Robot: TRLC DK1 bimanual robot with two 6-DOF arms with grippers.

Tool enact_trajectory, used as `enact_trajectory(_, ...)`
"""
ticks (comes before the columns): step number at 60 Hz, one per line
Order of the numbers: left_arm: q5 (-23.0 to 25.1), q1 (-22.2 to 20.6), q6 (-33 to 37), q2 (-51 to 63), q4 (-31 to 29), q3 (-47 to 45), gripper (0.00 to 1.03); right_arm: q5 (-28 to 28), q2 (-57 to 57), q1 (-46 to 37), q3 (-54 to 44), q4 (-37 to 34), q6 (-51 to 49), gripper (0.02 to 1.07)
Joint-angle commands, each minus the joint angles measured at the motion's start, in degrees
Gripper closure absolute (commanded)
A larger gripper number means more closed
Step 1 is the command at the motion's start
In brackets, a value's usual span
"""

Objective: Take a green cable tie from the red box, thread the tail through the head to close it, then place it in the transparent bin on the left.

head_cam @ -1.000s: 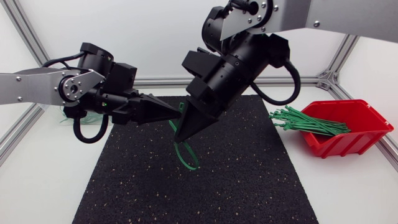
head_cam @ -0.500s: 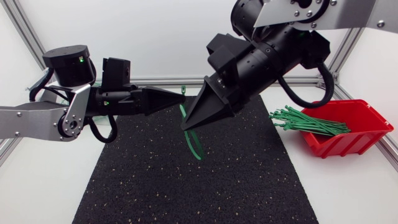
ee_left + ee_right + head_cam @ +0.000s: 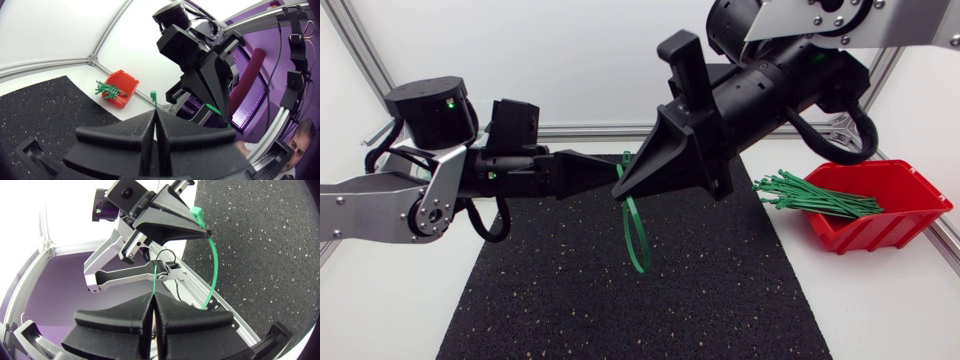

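A green cable tie (image 3: pixel 638 235) hangs as a loop above the black mat (image 3: pixel 570 300), held up between my two grippers. My left gripper (image 3: pixel 619 171) comes in level from the left and is shut on the tie's head end, whose green head (image 3: pixel 153 95) sticks up past its fingertips. My right gripper (image 3: pixel 626 190) meets it tip to tip from the right and is shut on the thin tail (image 3: pixel 156 275). From the right wrist, the tie (image 3: pixel 215 260) curves down from the left gripper (image 3: pixel 205 230). I cannot make out the transparent bin.
The red box (image 3: pixel 895 215) stands at the table's right edge, with a bundle of green cable ties (image 3: pixel 810 195) spilling over its left rim. It also shows in the left wrist view as the red box (image 3: pixel 122 82), far ahead of the gripper.
Both grippers have swung up, the left to nearly level, the right to a gentler downward slant, and shifted slightly right. The tie's loop has risen with them and now hangs straighter.
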Motion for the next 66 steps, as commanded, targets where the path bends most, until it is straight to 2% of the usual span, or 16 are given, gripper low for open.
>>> enact_trajectory(1, 0.48, -0.87, -1.98, -0.87, 0.91, -1.97, 1.00, -1.61, -1.03, -0.79, -1.89, 0.19, 4.73, 1.01)
enact_trajectory(9, 0.30, -0.78, -1.98, -0.43, 1.52, -2.41, 1.00, -6.00, -1.30, -1.32, -1.80, 0.28, 8.24, 1.01)
enact_trajectory(34, -1.54, 1.15, -2.86, -1.05, 2.14, -3.03, 1.00, -5.12, 3.28, 0.17, 1.98, -2.53, 10.44, 1.01)
enact_trajectory(37, -1.81, 1.15, -2.86, -1.22, 2.14, -3.12, 1.00, -5.21, 3.63, 0.17, 2.07, -2.62, 10.53, 0.93)
enact_trajectory(39, -1.90, 1.15, -2.86, -1.31, 2.32, -3.20, 1.00, -5.12, 3.89, 0.17, 2.24, -2.62, 10.53, 0.82)
enact_trajectory(45, -2.95, 0.89, -2.95, -1.57, 2.76, -3.56, 1.00, -5.12, 4.33, 0.00, 2.77, -3.06, 10.79, 0.74)
enact_trajectory(66, -3.48, 0.89, -3.65, -2.37, 5.13, -4.79, 1.00, -4.42, 5.56, -0.35, 4.35, -3.50, 10.97, 0.74)
